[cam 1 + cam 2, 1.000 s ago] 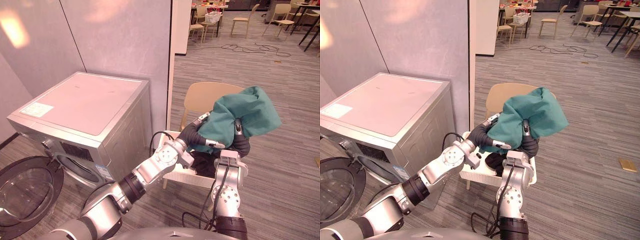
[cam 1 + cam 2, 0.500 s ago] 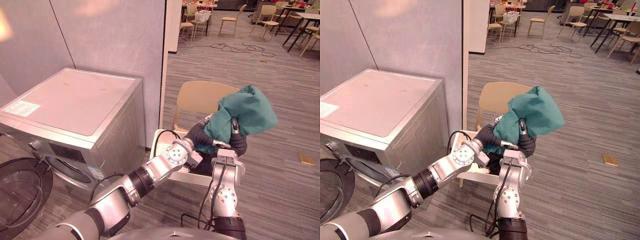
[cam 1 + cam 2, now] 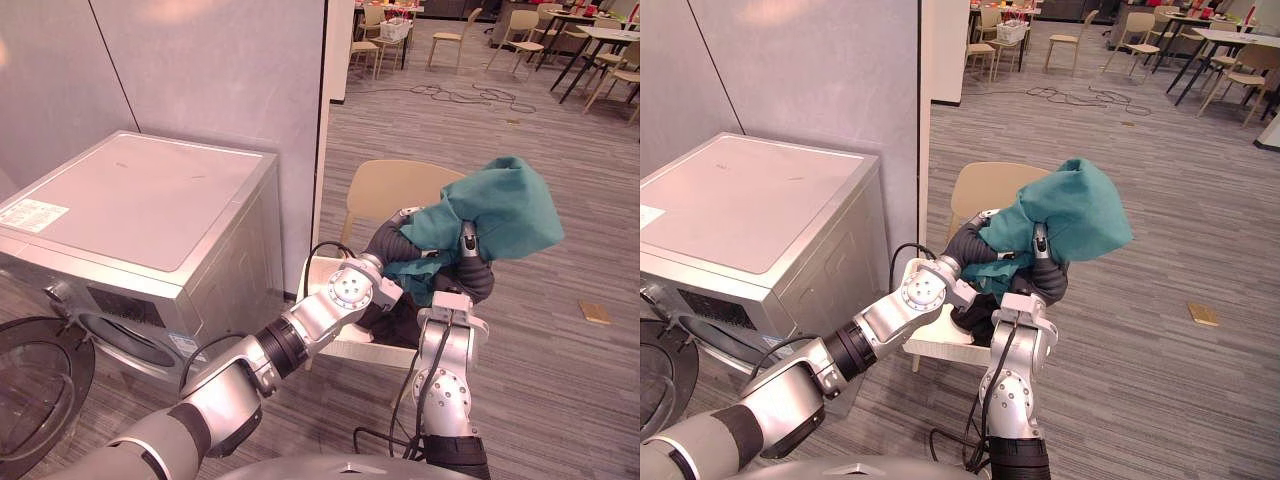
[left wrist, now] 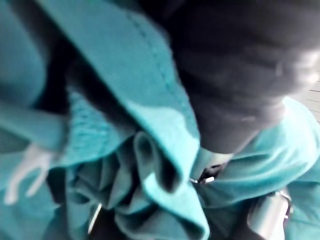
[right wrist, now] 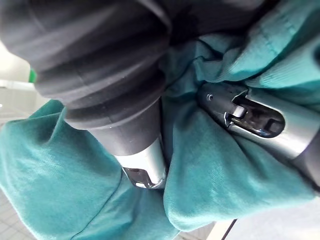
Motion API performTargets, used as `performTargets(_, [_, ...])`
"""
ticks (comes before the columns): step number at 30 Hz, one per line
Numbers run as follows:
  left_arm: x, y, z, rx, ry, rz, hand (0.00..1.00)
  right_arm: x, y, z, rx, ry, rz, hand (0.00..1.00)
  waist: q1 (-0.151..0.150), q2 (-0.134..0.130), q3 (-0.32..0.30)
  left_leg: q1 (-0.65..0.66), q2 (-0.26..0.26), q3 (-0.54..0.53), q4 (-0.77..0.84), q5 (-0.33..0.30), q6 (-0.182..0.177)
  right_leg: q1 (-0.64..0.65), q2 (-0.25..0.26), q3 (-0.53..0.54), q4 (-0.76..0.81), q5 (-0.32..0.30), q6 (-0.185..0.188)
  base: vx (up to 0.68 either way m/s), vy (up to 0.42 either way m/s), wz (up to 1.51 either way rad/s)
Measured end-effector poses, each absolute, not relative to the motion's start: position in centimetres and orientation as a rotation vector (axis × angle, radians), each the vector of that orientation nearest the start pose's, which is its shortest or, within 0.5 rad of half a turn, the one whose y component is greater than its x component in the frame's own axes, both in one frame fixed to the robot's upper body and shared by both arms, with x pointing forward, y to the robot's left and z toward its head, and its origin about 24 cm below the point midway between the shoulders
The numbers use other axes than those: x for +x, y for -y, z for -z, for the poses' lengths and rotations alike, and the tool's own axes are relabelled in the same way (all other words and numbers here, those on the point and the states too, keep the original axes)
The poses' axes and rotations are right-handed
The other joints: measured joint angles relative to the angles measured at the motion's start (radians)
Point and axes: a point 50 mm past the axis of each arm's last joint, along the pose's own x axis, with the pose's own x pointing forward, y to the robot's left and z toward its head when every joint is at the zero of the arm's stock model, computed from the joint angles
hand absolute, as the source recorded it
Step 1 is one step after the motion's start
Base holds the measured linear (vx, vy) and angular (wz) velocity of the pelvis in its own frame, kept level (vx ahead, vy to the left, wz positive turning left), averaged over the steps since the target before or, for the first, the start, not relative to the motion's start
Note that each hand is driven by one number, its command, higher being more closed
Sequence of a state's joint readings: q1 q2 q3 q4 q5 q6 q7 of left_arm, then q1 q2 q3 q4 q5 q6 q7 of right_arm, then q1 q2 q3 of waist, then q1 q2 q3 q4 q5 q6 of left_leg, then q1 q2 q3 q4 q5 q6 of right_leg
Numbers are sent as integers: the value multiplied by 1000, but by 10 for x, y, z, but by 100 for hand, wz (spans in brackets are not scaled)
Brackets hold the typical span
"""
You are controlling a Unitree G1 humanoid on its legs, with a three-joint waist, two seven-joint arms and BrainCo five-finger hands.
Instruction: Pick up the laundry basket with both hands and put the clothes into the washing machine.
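A teal garment (image 3: 505, 205) is held up above the white laundry basket (image 3: 322, 275), which stands on a tan chair (image 3: 385, 190). My right hand (image 3: 472, 280) is under the garment, its fingers (image 5: 260, 117) curled into the cloth. My left hand (image 3: 390, 243) reaches in from the left, its front buried in the teal folds (image 4: 150, 130) beside the right hand. Dark clothing (image 3: 400, 320) lies in the basket below both hands. The silver washing machine (image 3: 150, 210) stands to the left with its round door (image 3: 40, 390) swung open.
A grey wall panel (image 3: 220, 70) rises behind the washer, next to the chair. Grey plank floor (image 3: 570, 380) spreads to the right. Chairs and tables (image 3: 570, 30) and a cable on the floor (image 3: 480, 95) are far behind.
My left hand has closed its fingers on the teal garment beside the right hand. The right hand keeps its hold. The camera has shifted slightly.
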State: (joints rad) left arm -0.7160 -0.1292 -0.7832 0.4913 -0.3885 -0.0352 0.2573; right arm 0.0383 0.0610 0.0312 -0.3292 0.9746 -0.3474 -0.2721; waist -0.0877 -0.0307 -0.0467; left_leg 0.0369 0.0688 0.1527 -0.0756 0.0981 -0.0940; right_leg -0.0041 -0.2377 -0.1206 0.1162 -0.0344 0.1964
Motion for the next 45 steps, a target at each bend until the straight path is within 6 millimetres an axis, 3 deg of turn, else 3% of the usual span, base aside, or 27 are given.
performTargets(7, [284, 78, -110, -13, 97, 676, 100, 231, 171, -111, 1128, 435, 266, 100, 0, -2, -1, 0, 0, -1, 0, 0, 0, 0, 0, -1, 0, 0, 0, 0, 0, 0])
performTargets(8, [284, 78, -110, -13, 97, 676, 100, 231, 171, -111, 1128, 435, 266, 0, 0, -4, -2, 0, 0, -1, 0, 0, 0, 0, 0, -1, 0, 0, 0, 0, 0, 0])
performTargets(22, [289, 73, -114, -103, 67, 654, 100, 229, 175, -120, 1070, 463, 247, 0, -1, -21, -11, -2, 0, -2, -1, 1, 2, -6, 0, 0, -1, 0, 0, 0, 0, 0])
performTargets(29, [294, 67, -124, -115, 113, 638, 100, 222, 203, -122, 981, 542, 361, 0, 1, -20, -11, -9, -1, 14, -1, 2, 2, -20, 1, 16, 0, 10, 1, -1, 0, -6])
performTargets(32, [304, 56, -129, -158, 115, 576, 100, 214, 215, -116, 940, 548, 425, 0, 1, -20, -11, -4, -1, 23, -1, 0, 5, -21, 1, 26, 0, 11, 1, -18, 6, -9])
performTargets(38, [325, 1, -142, -295, 166, 344, 100, 193, 244, -104, 876, 555, 572, 0, 1, -12, -12, 2, -2, 41, -2, -1, 5, -32, 2, 47, -3, 13, -1, -30, 12, -9])
performTargets(45, [325, -62, -150, -422, 262, 145, 100, 183, 258, -99, 840, 555, 644, 0, 4, -4, -12, 3, -3, 42, -2, -2, 4, -31, 2, 47, -10, 17, -5, 0, 0, 0])
